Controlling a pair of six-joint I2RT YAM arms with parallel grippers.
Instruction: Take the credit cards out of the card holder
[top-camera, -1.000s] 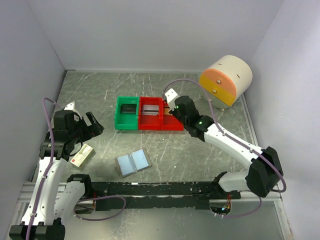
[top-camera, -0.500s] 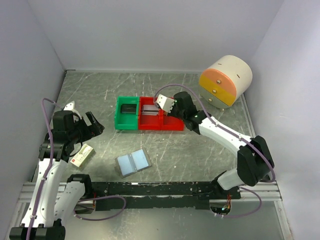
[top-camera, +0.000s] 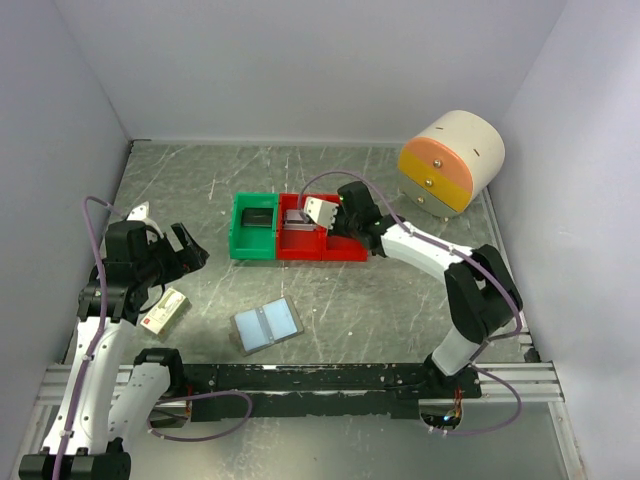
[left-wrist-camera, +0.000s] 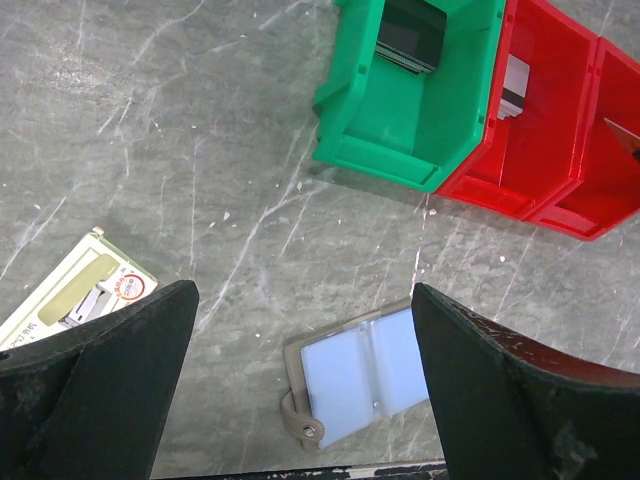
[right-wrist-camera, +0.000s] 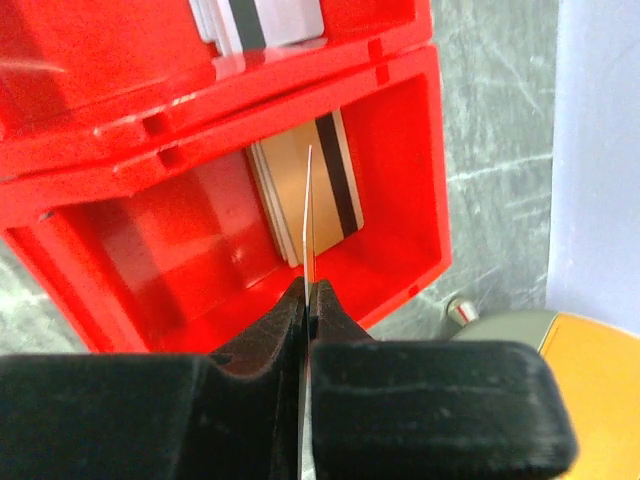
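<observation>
The card holder (top-camera: 267, 324) lies open on the table, its pale blue pockets up; it also shows low in the left wrist view (left-wrist-camera: 365, 375). My left gripper (top-camera: 188, 256) hovers open above and to its left, fingers wide apart (left-wrist-camera: 302, 300), nothing between them. My right gripper (top-camera: 345, 228) is shut on a thin credit card (right-wrist-camera: 309, 200), seen edge-on, above the rightmost red bin (right-wrist-camera: 400, 150). More orange-tan credit cards (right-wrist-camera: 284, 190) with a black stripe lie in that bin.
A green bin (top-camera: 254, 226) and a second red bin (top-camera: 300, 240) adjoin it, each holding cards. A small white-and-red box (top-camera: 164, 309) lies below the left gripper. A beige drum with an orange face (top-camera: 452, 160) stands at the back right.
The right arm's wrist has swung left and turned over the red bins with the card still pinched. The left arm and the card holder have stayed put.
</observation>
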